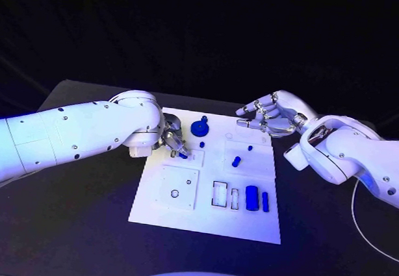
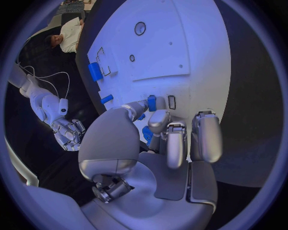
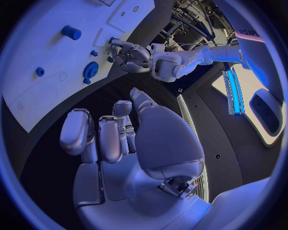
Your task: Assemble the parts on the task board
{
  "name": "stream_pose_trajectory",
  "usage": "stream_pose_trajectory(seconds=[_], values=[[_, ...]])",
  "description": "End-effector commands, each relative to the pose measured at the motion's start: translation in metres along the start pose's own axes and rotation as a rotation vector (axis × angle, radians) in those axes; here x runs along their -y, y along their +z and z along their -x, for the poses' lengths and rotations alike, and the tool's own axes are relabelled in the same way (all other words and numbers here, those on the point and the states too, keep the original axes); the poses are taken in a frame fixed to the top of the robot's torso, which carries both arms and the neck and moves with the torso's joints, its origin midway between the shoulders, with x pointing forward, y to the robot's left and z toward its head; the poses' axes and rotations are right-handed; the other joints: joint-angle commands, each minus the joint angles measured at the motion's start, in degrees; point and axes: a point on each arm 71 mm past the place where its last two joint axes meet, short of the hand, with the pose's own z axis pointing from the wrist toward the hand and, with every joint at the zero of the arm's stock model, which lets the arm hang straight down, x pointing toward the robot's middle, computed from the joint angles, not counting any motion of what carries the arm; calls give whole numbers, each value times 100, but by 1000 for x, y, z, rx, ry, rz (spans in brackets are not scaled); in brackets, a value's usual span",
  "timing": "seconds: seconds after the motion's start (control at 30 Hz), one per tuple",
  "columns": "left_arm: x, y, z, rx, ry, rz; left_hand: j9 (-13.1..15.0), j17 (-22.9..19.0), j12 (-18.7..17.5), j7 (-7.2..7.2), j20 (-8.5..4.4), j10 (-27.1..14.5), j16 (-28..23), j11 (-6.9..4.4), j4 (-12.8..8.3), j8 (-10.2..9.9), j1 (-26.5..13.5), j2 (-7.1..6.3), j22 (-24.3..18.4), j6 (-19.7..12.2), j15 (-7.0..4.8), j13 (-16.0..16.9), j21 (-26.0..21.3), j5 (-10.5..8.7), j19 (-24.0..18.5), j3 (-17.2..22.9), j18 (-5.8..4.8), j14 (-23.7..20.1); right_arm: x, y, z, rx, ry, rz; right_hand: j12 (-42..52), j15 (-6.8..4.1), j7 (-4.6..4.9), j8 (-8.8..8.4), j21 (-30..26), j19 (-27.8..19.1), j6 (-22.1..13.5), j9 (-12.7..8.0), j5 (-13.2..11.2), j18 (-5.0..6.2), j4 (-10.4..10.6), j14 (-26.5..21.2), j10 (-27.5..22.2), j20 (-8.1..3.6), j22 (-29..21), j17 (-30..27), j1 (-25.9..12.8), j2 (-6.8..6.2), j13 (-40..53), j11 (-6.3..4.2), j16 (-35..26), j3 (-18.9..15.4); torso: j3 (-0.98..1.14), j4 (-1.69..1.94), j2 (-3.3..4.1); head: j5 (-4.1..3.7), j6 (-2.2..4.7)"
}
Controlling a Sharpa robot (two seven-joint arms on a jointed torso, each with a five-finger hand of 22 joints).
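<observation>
The white task board (image 1: 202, 220) lies mid-table. On it are a round blue part (image 1: 200, 126), a small blue peg (image 1: 237, 160) and two blue cylinders (image 1: 252, 196) by the right edge. My left hand (image 1: 171, 141) is over the board's far left edge, fingers curled down. In the left wrist view a small blue part (image 2: 147, 134) sits pinched between the thumb and fingers, beside a small slot. My right hand (image 1: 269, 115) hovers above the board's far right corner with its fingers (image 3: 114, 134) apart and nothing in them.
A raised white panel (image 1: 178, 187) with holes takes up the board's near left, and rectangular slots (image 1: 224, 194) lie beside the cylinders. A thin white cable (image 1: 365, 231) runs over the black table (image 1: 69, 231) at the right.
</observation>
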Motion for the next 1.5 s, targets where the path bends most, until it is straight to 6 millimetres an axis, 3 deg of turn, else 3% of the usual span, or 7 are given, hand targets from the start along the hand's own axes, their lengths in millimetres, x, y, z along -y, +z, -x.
stream_pose_trajectory(seconds=[0.03, 0.17, 0.33, 0.47, 0.7, 0.83, 1.5], values=[[0, 2, -3, -25, 8, 14, 18, 1510, 46, -67, -5, 40, 14, -4, -877, 31, -91, 52, 144, 70, -20, 33, 19, 20, 39, 933, -75, 591, -1, 1, -2, -14, 3, 14, -25, 29, -11, -7, -38, -50, -36, -7, 37, 95, 13, 241, -37, -1, -16, -4, -43, 5, -9, -4, -31, 4, 4, -4, 0, -4, 4], [2, 3, -4, -31, 9, 15, 35, 1510, 84, -88, -15, 65, 14, -18, -807, 46, -242, 97, 167, 100, -32, 72, 30, 11, 52, 873, -80, 591, -1, 1, -3, -16, 4, 14, -29, 30, -10, -8, -41, -51, -40, -8, 47, 96, 15, 240, -40, 0, -20, -9, -45, 10, -12, -4, -36, 7, 2, -1, 2, -7, 2], [5, 5, -5, -42, 17, 16, 56, 1510, 55, -109, -25, 40, 14, -32, -658, 63, -493, 122, 178, 126, -42, 29, 31, 0, 61, 712, -82, 591, -1, 1, -3, -18, 6, 17, -55, 33, -4, -6, -75, -70, -54, -7, 255, 105, 23, 237, -68, 3, -76, -23, -44, 16, -34, -1, -56, 38, -1, 0, 5, -12, 32], [5, 6, -5, -50, 23, 19, 71, 1510, 83, -137, -37, 55, 14, -52, -543, 85, -694, 122, 205, 171, -57, 52, 43, -7, 77, 504, -88, 591, -1, 1, -3, -17, 7, 16, -67, 33, -3, -6, -83, -77, -56, -7, 268, 108, 26, 236, -75, 3, -91, -29, -47, 17, -44, 0, -61, 40, 1, -1, 1, -7, 20], [5, 7, -5, -50, 22, 22, 79, 1510, 112, -175, -66, 77, 14, -84, -458, 140, -846, 125, 251, 240, -87, 70, 68, -16, 103, 190, -97, 591, -2, 1, -3, -11, 7, 16, -101, 35, 3, -4, -113, -89, -73, -7, 493, 115, 31, 234, -106, 5, -136, -40, -39, 11, -74, 3, -82, 93, -2, -2, 2, -7, 14], [5, 7, -5, -51, 23, 21, 51, 1510, 154, -191, -79, 113, 14, -98, -347, 157, -957, 191, 311, 287, -98, 112, 106, -13, 133, 20, -111, 591, -2, 0, -3, -9, 6, 16, -111, 36, 4, -2, -120, -91, -76, -7, 540, 117, 39, 234, -112, 6, -146, -41, -48, 9, -85, 4, -86, 107, -6, 0, 3, -8, 6], [3, 7, -5, -55, 44, 26, -4, 1510, 259, -230, -98, 208, 14, -128, -296, 189, -1009, 247, 436, 381, -121, 230, 195, -4, 194, -127, -140, 591, -1, 0, -2, -8, 6, 14, -114, 36, 6, 3, -136, -92, -82, -6, 665, 119, 58, 235, -118, 6, -165, -44, -64, -6, -93, 5, -97, 145, -5, 1, 0, -11, -34]])
